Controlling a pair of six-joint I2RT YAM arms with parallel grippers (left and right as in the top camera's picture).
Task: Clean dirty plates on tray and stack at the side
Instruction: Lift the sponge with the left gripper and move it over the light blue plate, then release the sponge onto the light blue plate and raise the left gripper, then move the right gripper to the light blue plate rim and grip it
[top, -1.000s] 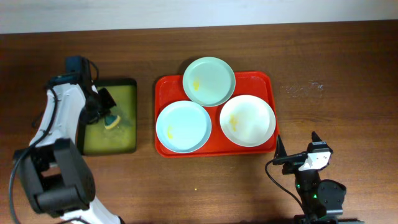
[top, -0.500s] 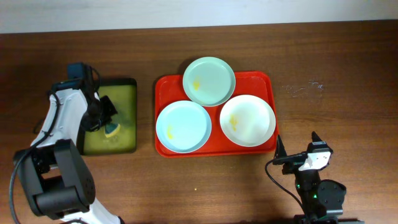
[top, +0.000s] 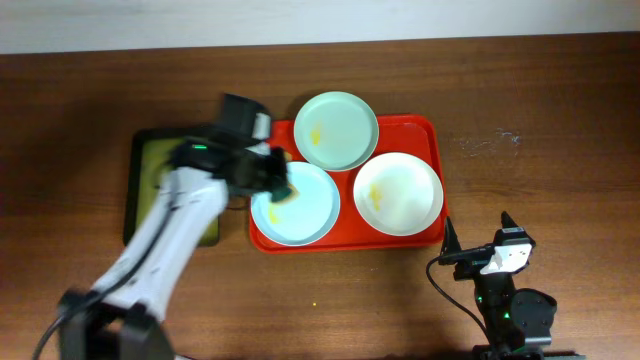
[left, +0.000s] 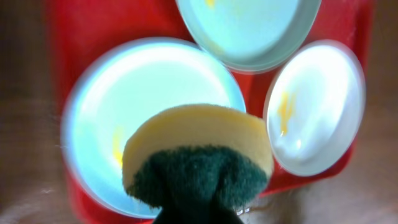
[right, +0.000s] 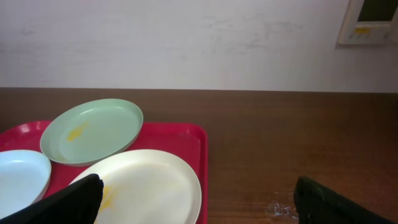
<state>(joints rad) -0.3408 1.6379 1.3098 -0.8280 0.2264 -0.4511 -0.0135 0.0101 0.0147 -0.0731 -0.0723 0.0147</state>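
Yellow sponge (left: 198, 155), clamped in my left hand (top: 278, 183), hangs over the pale blue plate (top: 305, 210) on the red tray (top: 428, 130); I would press it flat on the yellow smear (left: 117, 146) and circle lightly; the view a second back has it over the black-rimmed tray (top: 130, 200); right hand (top: 476, 240) idle, fingers apart.

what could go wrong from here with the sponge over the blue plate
1. The green plate rests on the rim of the blue plate, so scrubbing may shift or tip it.
2. Nothing steadies the blue plate: the right gripper stands open, away from the tray, so the sponge in the left gripper may just push the plate around.
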